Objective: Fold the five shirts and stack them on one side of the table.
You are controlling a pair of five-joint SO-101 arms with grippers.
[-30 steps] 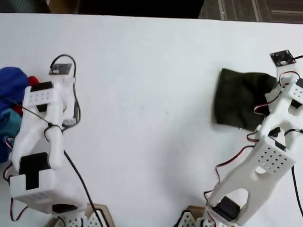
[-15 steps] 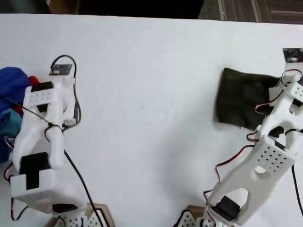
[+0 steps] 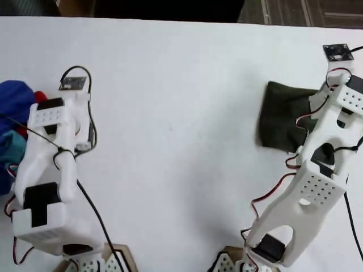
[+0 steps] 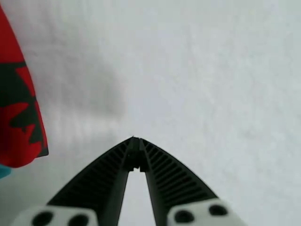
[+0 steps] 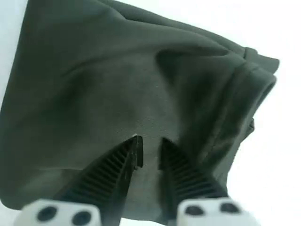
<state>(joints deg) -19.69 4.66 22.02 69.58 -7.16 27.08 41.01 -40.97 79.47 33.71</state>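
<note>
The white counter [image 3: 181,113] takes up nearly the whole high view. Its broad middle is bare from the 12 o'clock edge down to the arm bases, so the widest free room lies between the two arms.

The white left arm [image 3: 48,153] rises from about 7 o'clock and lies close along the 9 o'clock side. The white right arm [image 3: 309,192] rises from about 5 o'clock and slants up toward 3 o'clock, red and black wires looping beside it.

The folded dark green fabric shirt [image 3: 281,119] lies flat at 3 o'clock, near the counter's right edge. Its left border faces the open middle and its right part is under the right arm's wrist.

A heap of blue, red and teal cloth shirts [image 3: 14,102] sits at 9 o'clock, cut off by the edge of the view, just beside the left arm.

The right hand [image 5: 149,146] hangs over the dark green shirt [image 5: 117,94], its fingers a narrow gap apart with nothing between them. Whether the tips touch the cloth I cannot tell.

The left hand [image 4: 135,141] is closed, tips meeting, empty, above bare counter [image 4: 211,70], with a red fold of the heap [image 4: 19,103] near it.
</note>
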